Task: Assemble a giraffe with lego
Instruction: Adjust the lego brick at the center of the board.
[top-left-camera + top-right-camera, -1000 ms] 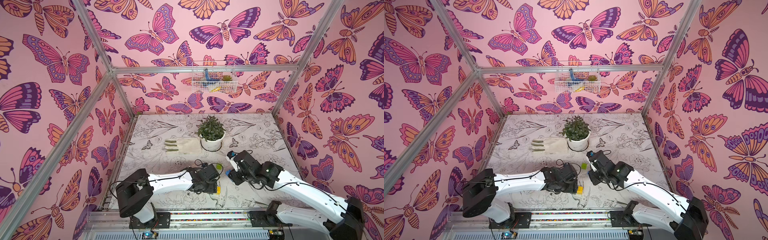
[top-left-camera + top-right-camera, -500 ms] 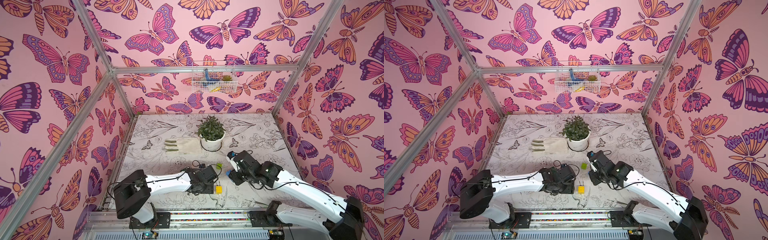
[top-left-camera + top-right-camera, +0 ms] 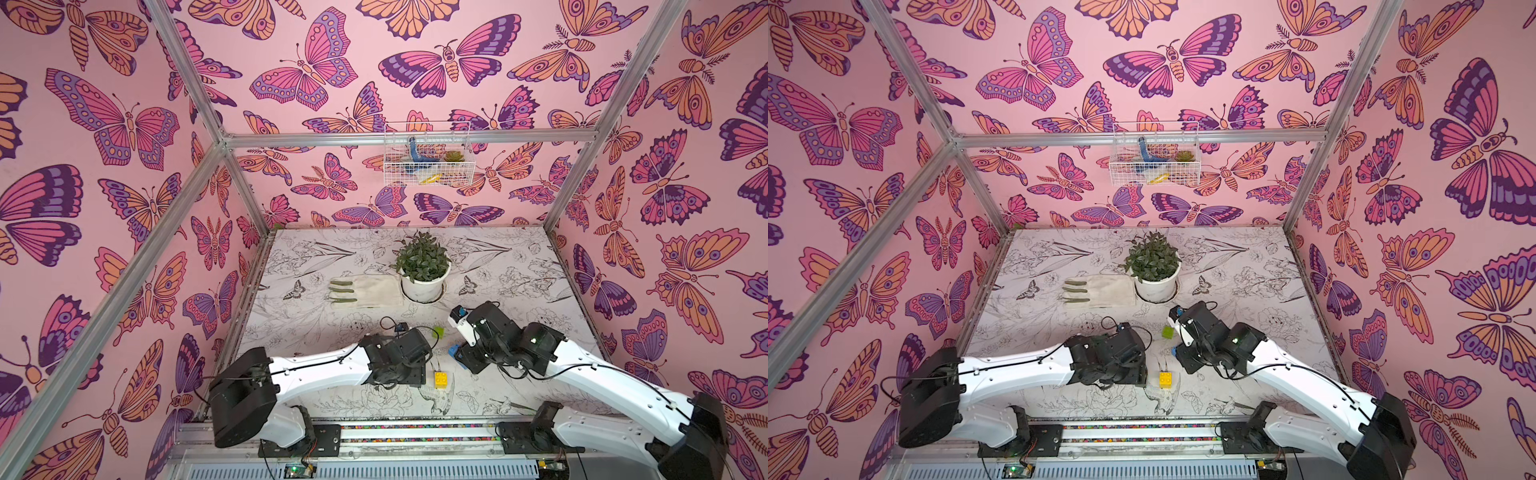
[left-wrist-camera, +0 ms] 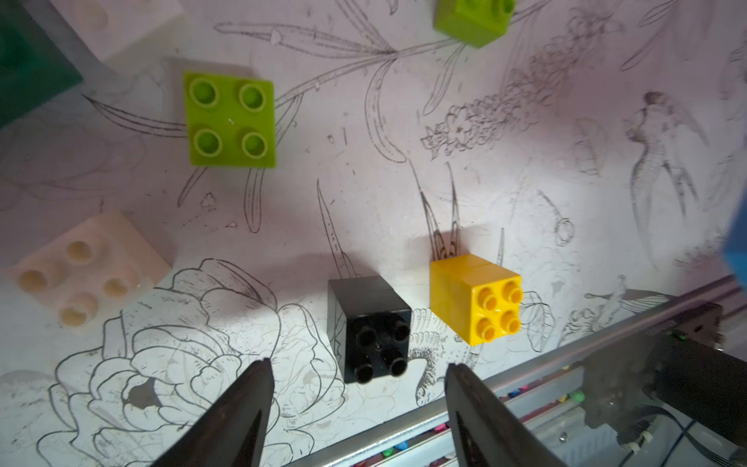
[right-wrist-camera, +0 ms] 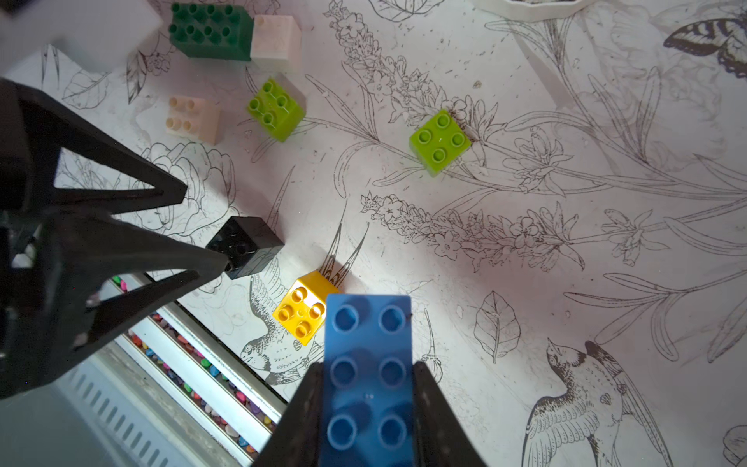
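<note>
My right gripper [image 5: 368, 366] is shut on a long blue lego brick [image 5: 368, 364], held above the table; the blue also shows in a top view [image 3: 453, 351]. My left gripper [image 4: 356, 364] is open and empty, hovering over a black two-brick stack [image 4: 370, 323] near the front rail. A yellow two-brick stack [image 4: 473, 299] stands beside it and shows in both top views [image 3: 441, 379] [image 3: 1165, 379]. Loose on the table lie two lime bricks [image 5: 277, 107] [image 5: 440, 141], a white brick [image 5: 192, 117], and a dark green long brick [image 5: 210, 30] with another white brick [image 5: 277, 38] against it. No assembled giraffe shows.
A potted plant [image 3: 424, 266] stands mid-table with a pale glove [image 3: 361, 291] to its left. A wire basket [image 3: 428, 156] hangs on the back wall. The metal front rail [image 3: 415, 428] runs just in front of the black and yellow stacks.
My left wrist has drawn slightly back to the left, uncovering more of the yellow stack. The right arm with the blue brick has not visibly moved.
</note>
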`<state>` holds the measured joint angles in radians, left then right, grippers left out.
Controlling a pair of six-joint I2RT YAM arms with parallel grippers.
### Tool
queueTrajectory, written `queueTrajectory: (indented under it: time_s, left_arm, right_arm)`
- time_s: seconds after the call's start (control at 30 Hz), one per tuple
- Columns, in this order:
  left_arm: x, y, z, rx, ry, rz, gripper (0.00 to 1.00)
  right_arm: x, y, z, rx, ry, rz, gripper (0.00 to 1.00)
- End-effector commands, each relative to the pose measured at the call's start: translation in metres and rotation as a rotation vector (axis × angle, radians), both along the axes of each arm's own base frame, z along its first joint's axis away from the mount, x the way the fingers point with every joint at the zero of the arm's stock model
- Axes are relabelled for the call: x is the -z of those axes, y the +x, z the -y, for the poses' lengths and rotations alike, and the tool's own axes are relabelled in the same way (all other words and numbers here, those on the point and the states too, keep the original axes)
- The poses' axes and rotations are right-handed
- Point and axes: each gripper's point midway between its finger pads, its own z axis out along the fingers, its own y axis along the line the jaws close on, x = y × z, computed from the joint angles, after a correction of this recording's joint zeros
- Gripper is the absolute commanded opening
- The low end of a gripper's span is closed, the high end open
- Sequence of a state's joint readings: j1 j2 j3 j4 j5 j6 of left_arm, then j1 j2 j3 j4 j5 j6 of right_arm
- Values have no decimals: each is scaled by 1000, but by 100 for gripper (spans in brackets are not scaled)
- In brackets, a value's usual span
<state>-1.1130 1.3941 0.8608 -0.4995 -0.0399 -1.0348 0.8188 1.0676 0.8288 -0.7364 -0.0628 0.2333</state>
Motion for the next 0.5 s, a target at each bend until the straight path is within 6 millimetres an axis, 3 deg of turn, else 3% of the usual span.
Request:
queueTrajectory:
  time_s: [0.0,0.13,0.2,0.47]
  left_arm:
    - [4,-1,-25,-64,27,9,73]
    - [26,-9,-55,-144,71,-42,71]
    - [31,-9,-60,-154,86,-48,70]
    - [53,-5,-49,-186,51,-89,65]
  right_arm:
    - [-8,-3,-14,-83,41,15,16]
    - [-4,-5,-22,-157,-11,35,16]
    - [-6,-4,-26,-172,-3,41,16]
    - [-9,-4,-28,-175,14,51,16]
